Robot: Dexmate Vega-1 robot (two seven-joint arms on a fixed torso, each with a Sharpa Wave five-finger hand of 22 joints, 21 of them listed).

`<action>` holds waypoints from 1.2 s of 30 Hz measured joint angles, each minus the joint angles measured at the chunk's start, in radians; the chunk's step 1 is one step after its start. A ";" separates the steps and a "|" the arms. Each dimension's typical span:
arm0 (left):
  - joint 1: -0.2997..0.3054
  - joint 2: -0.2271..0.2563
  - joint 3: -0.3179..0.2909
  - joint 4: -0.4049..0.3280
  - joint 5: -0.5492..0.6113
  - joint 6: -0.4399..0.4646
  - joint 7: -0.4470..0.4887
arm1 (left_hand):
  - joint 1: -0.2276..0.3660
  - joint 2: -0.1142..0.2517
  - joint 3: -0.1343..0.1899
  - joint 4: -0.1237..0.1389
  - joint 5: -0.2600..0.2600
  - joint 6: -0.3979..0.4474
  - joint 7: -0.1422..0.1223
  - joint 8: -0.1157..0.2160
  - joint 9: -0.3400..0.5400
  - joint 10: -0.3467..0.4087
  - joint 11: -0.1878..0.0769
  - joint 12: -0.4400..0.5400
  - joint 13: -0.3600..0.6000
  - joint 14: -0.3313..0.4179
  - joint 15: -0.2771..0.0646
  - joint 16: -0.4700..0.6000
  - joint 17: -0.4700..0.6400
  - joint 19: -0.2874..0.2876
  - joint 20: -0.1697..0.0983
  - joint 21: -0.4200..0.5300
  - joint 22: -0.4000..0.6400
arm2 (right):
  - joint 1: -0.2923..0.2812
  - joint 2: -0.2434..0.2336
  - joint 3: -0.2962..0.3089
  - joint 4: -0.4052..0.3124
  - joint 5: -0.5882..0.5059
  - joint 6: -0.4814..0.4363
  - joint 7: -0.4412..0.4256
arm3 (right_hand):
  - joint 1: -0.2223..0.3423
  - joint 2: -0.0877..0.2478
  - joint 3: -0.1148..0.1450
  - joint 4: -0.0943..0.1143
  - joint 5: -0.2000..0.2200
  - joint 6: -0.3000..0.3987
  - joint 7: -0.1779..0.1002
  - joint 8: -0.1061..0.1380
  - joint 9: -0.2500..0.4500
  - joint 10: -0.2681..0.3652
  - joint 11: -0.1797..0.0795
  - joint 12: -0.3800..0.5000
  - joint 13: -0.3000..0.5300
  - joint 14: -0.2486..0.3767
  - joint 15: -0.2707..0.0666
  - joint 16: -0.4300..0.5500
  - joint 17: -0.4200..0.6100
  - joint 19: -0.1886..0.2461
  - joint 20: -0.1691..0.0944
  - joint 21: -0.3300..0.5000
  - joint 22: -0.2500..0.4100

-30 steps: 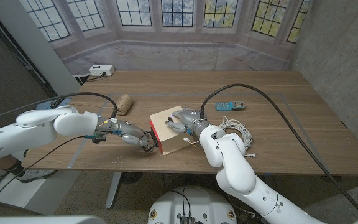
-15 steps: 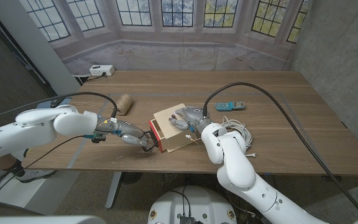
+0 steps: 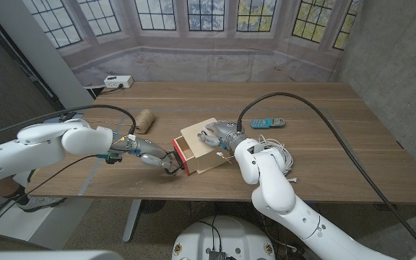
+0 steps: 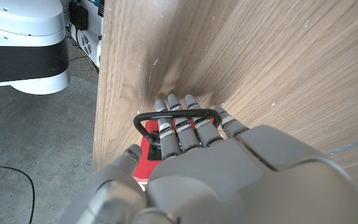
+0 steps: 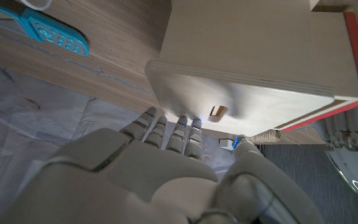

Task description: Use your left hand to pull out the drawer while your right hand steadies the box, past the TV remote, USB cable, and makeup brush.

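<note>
A pale wooden box point(image 3: 206, 146) with a red drawer front point(image 3: 180, 156) stands near the table's front edge. My left hand point(image 3: 152, 157) hooks its fingers point(image 4: 178, 127) through the black wire drawer handle point(image 4: 176, 114) and grips it, with the red drawer front point(image 4: 150, 154) just under the hand. The drawer stands a little way out of the box. My right hand point(image 3: 216, 135) rests on the box top point(image 5: 253, 56), fingers point(image 5: 166, 134) stretched over its far edge. A teal TV remote point(image 3: 267, 123) lies behind the box. A coiled white USB cable point(image 3: 274, 152) lies beside my right forearm.
A spool of twine point(image 3: 145, 119) stands behind my left hand. A white power strip point(image 3: 118, 81) sits at the table's far left corner. The teal remote point(image 5: 56, 35) lies left of the box in the right wrist view. The table's front edge point(image 4: 100, 93) runs close to my left hand.
The drawer's red front has come a little further out of the box. The box and my right hand on it have shifted slightly away and to the right.
</note>
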 measured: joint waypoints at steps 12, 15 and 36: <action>-0.004 0.009 -0.006 -0.015 -0.010 0.009 -0.013 | 0.000 0.000 0.000 0.000 0.000 0.000 0.000 0.000 0.000 0.000 0.000 0.000 0.000 0.000 0.000 0.000 0.000 0.000 0.000 0.000 0.000 | 0.029 -0.007 -0.002 0.022 0.028 -0.020 -0.008 | 0.000 0.000 0.000 0.000 0.000 0.000 0.000 0.000 0.000 0.000 0.000 -0.004 0.000 0.000 0.000 0.000 -0.005 0.000 0.000 0.004 0.000; -0.004 0.011 -0.008 -0.018 -0.014 0.012 -0.015 | 0.000 0.000 0.000 0.000 0.000 0.000 0.000 0.000 0.000 0.004 0.004 0.000 0.000 0.000 0.000 0.000 0.000 0.000 0.000 0.000 0.000 | 0.037 -0.010 -0.003 0.028 0.037 -0.028 -0.012 | 0.000 0.000 0.003 0.003 0.000 -0.001 0.000 -0.001 -0.001 0.000 0.000 -0.004 0.000 0.000 0.000 0.000 -0.005 0.000 0.000 0.004 0.000; 0.013 0.026 -0.014 -0.030 -0.035 0.032 -0.014 | 0.000 0.000 0.000 0.000 0.000 0.000 0.000 0.000 0.000 0.011 0.000 0.000 0.000 0.000 0.000 0.000 0.000 0.000 0.000 0.000 0.000 | 0.097 -0.033 -0.023 0.077 0.093 -0.068 -0.040 | 0.000 0.000 0.008 0.008 0.000 0.002 0.002 -0.009 -0.001 0.000 0.000 -0.006 -0.001 0.000 0.000 0.000 -0.005 0.000 0.000 0.003 0.000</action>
